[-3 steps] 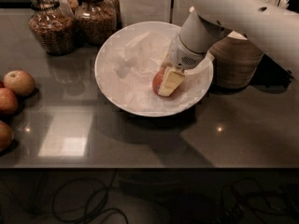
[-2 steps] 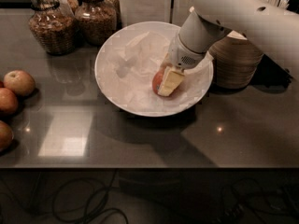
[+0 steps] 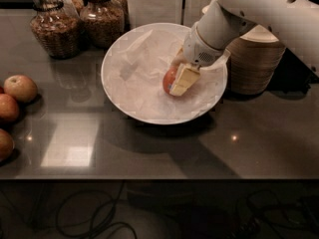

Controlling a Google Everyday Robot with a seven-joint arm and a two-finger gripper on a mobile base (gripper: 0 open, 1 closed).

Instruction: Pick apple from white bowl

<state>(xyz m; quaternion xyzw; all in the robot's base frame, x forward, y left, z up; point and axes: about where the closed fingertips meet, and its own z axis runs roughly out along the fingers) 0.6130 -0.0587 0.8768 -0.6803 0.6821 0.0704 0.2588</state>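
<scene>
The white bowl, wide and lined with crinkled white paper, stands on the dark counter at centre. The red-orange apple is in its right half. My gripper reaches down into the bowl from the upper right. One pale finger lies across the apple's right front side, and the other is mostly hidden behind the apple. The fingers are closed on the apple, which is rising in the bowl. Its sticker is hidden.
Three paler apples lie at the counter's left edge. Two glass jars of dark food stand at the back left. A stack of beige paper bowls stands right of the white bowl, under my arm.
</scene>
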